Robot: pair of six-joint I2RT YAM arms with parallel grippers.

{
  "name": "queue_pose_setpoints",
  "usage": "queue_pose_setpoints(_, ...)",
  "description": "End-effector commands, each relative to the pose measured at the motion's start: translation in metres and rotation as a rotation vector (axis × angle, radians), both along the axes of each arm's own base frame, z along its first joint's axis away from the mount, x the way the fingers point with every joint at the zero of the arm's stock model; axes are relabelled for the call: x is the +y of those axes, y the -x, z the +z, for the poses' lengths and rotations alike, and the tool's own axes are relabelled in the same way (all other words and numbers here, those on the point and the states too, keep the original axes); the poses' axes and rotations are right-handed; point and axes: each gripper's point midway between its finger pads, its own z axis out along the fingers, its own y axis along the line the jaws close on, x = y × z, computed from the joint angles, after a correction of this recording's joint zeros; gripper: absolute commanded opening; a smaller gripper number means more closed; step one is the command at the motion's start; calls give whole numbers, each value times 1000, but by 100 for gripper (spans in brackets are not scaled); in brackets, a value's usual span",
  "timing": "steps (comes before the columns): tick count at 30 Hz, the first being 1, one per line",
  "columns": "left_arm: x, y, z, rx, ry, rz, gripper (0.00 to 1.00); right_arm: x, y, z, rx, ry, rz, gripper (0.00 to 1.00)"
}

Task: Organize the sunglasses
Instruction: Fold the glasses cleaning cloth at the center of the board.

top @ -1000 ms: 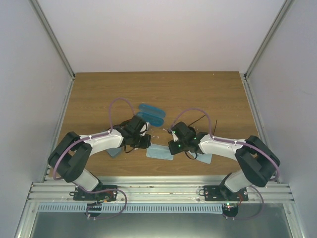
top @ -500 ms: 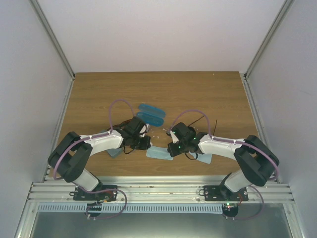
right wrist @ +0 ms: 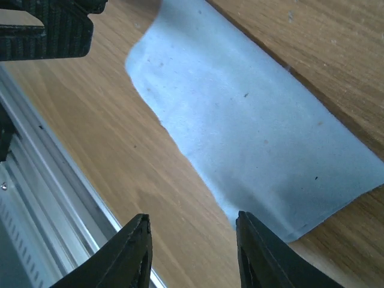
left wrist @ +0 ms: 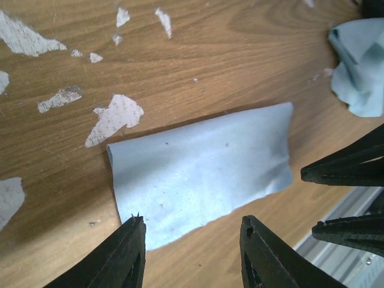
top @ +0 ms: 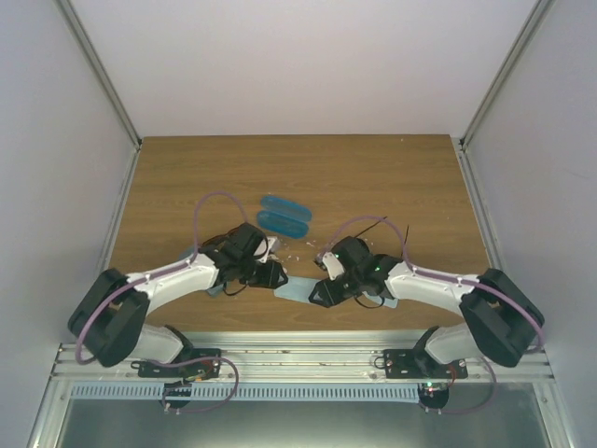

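Matt pale-blue cloth (left wrist: pixel 198 174) lies on worn, chipped wood-grain tabletop (left wrist: pixel 210 48).

Pale blue cloth (left wrist: pixel 198 174) on brown wood-grain table (left wrist: pixel 240 36).
Cloth plain light blue, few tiny dark specks; table streaky mid-brown with white chipped patches (left wrist: pixel 114 117); crumpled cloth (left wrist: pixel 360 66) same blue; oval case (top: pixel 284 216) bright blue; left gripper (left wrist: pixel 192 228), right gripper (right wrist: pixel 192 219) black; arms (top: pixel 177 275) white-black, cables (top: pixel 220 194) purple.

Plain white walls (top: pixel 308 65) around scuffed wooden table (top: pixel 401 177)
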Motion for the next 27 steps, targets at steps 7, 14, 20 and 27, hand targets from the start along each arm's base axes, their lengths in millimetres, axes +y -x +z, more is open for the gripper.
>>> queue_pose_setpoints(7,-11,2,25,-26,115,16,32,2,-20,14,-32,17,-115,29)
queue_pose_setpoints(14,-13,-14,1,12,81,101,16,12,-47,4,-66,45,-182,20)
queue_pose_setpoints(20,-11,-17,-20,57,36,143,15,-2,-54,-21,-59,160,-227,20)
queue_pose_setpoints(27,12,-8,-51,113,-95,188,12,-43,-45,-44,-37,355,-312,20)
